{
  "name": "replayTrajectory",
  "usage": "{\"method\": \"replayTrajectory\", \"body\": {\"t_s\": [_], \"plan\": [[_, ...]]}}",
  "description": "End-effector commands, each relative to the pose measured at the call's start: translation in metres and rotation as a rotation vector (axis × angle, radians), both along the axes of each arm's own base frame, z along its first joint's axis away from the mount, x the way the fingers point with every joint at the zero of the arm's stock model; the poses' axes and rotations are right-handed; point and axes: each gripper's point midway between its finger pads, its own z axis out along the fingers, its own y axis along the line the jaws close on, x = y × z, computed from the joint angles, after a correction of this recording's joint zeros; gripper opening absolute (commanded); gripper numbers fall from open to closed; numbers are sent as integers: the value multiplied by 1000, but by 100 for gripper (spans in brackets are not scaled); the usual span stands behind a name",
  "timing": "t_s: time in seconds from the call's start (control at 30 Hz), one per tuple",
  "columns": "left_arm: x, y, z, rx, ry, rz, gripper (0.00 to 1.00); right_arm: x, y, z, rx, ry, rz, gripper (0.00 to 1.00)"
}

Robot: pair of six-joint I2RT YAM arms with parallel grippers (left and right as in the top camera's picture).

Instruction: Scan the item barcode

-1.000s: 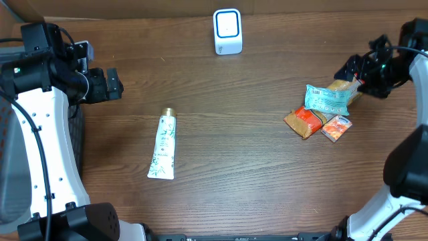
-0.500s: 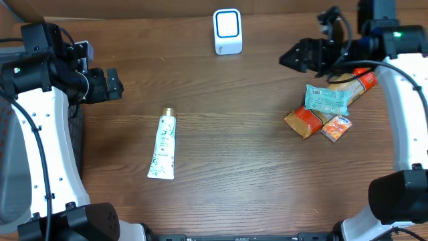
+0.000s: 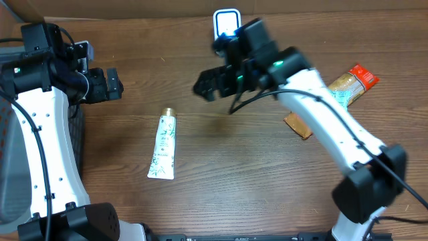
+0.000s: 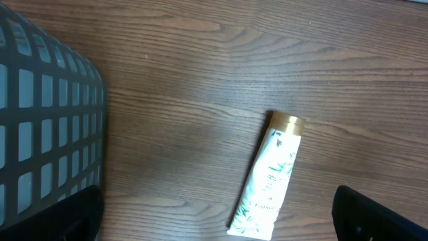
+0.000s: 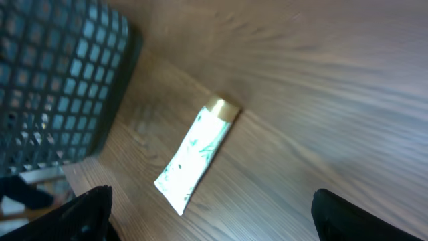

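Tube [image 3: 164,146] not grabbed yet lol, just swung right pincer [image 3: 204,87] over from snacks [image 3: 353,82] toward it, gaping wide, left pincer [image 3: 114,84] parked open.

White arms [image 3: 59,155] with black joints [image 3: 50,73], black cables [image 3: 41,158] and green lights [image 3: 17,69].

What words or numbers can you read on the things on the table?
Nothing here can be read clearly.
tube: small print among green leaves, too blurred to read.
orange packet: printing too small to read.
scanner: no words visible on it.
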Motion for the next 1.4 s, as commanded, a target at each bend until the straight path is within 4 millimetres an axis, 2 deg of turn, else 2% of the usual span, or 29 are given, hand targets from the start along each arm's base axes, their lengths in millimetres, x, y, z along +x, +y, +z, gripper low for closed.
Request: {"method": "replayTrajectory", "body": {"t_s": [0.0, 0.17, 0.53, 0.77, 0.9, 0.97, 1.1, 1.17, 1.23, 1.3, 1.37], "plan": [[2, 0, 6, 11, -20, -17, 100, -13, 33, -42, -48, 65, 20, 97], [2, 0, 6, 11, -20, -17, 100, -36, 67, -86, -86, 141, 70, 96], [2, 0, 6, 11, -20, -17, 100, -62, 99, -146, -134, 268, 54, 93], [2, 0, 6, 11, -20, -17, 100, -62, 124, -176, -107, 253, 61, 92], [2, 0, 6, 11, -20, -17, 100, -53, 128, -189, -111, 223, 45, 88], [2, 0, 6, 11, -20, -17, 100, -48, 131, -193, -99, 207, 39, 84], [2, 0, 6, 11, -20, -17, 100, -45, 133, -207, -103, 232, -8, 65], [2, 0, 6, 11, -20, -17, 100, -48, 130, -211, -117, 249, -14, 43], [2, 0, 6, 11, -20, -17, 100, -50, 128, -213, -130, 261, -15, 29], [2, 0, 6, 11, -20, -17, 100, -54, 125, -215, -140, 283, -14, 22], [2, 0, 6, 11, -20, -17, 100, -56, 119, -216, -154, 317, -25, 21]]}}
